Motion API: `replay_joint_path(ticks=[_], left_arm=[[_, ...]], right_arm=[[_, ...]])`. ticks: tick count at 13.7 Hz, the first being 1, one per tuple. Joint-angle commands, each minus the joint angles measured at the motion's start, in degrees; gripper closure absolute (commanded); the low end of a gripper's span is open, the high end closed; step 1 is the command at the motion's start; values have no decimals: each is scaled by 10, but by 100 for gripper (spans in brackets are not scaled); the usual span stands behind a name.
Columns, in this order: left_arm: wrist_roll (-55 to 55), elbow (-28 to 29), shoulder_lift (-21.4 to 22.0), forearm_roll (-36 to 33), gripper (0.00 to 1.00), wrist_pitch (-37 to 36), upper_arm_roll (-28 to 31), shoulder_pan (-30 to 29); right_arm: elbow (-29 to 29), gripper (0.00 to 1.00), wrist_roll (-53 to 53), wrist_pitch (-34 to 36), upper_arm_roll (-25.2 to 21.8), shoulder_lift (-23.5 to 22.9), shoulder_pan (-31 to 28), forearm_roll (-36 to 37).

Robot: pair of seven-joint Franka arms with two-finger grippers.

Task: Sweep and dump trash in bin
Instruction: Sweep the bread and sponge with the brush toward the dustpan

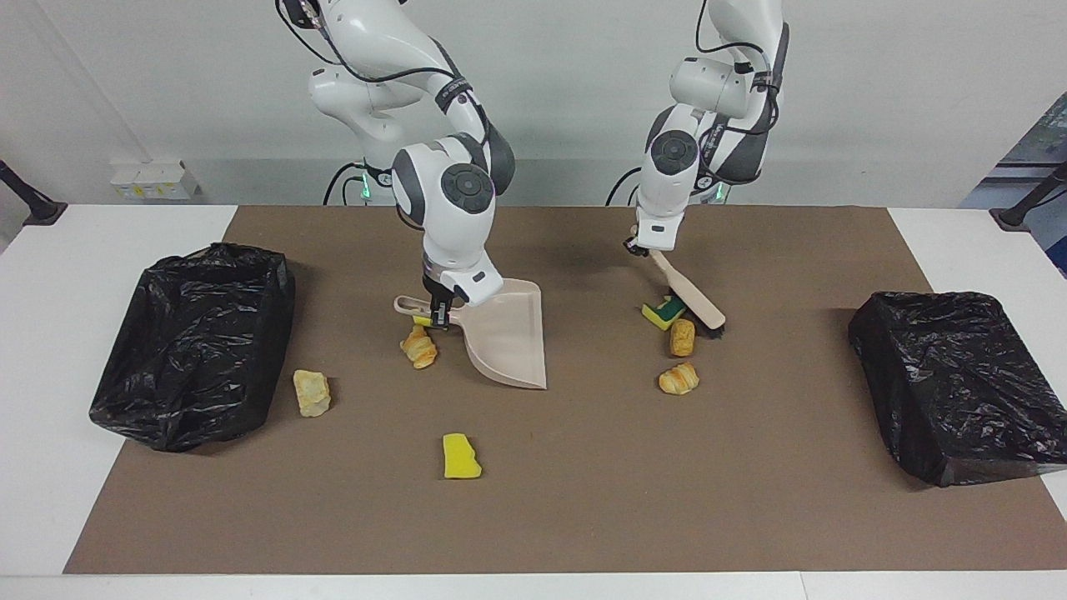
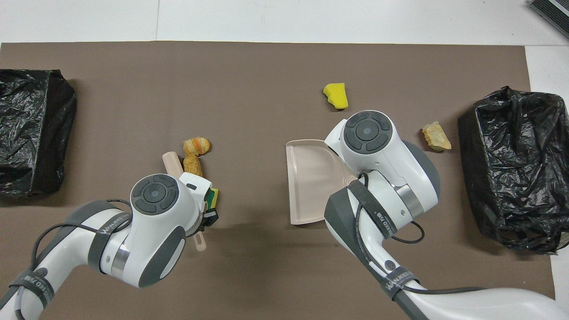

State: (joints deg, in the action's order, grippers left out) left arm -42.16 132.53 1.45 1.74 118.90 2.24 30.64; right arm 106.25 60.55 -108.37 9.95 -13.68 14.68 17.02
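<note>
Facing view, one end to the other:
Open bin bag (image 1: 196, 342): black; sits at the right arm's end of the brown mat (image 1: 583, 517)
Bread chunk (image 1: 312, 392): on the mat, just beside that bag
Right gripper (image 1: 439, 310): claw pinched tight on the dustpan's handle
Dustpan (image 1: 506, 337): beige; its wide mouth faces the left arm's end
Croissant (image 1: 418, 347): right by the dustpan handle
Yellow sponge (image 1: 460, 457): alone; farther from the robots than the dustpan
Left gripper (image 1: 638, 247): claw clamped on the brush's handle
Brush (image 1: 690, 293): tilted; bristles down at the mat
Green-backed sponge (image 1: 663, 313): touching the brush
Bread roll (image 1: 682, 337): just beside the bristles
Second croissant (image 1: 679, 379): a bit farther out
Other bin bag (image 1: 959, 379): at the left arm's end
</note>
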Motion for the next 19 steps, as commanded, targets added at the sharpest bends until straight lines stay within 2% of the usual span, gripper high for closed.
replay_joint_path(ticks=[1,4,7,11,15,17,19], left_arm=[[110,-10,-11,11,100,11,-3,8],[153,-10,-30,16,100,33,-7,53],[147,-21,-40,82,100,71,-8,99],[142,-71,-66,170,100,73,-8,155],[130,-158,-115,220,100,71,-8,198],[97,-179,-106,220,100,42,-7,202],[95,-180,-72,212,100,-20,0,193]], right_arm=[[34,100,14,-28,3,24,-2,25],[41,100,-5,-43,3,26,0,27],[58,100,-5,-62,3,30,-3,27],[66,100,-6,-64,3,34,-6,23],[71,100,-5,-67,3,34,-7,19],[71,100,-5,-68,3,34,-8,19],[71,100,-5,-68,3,34,-8,19]])
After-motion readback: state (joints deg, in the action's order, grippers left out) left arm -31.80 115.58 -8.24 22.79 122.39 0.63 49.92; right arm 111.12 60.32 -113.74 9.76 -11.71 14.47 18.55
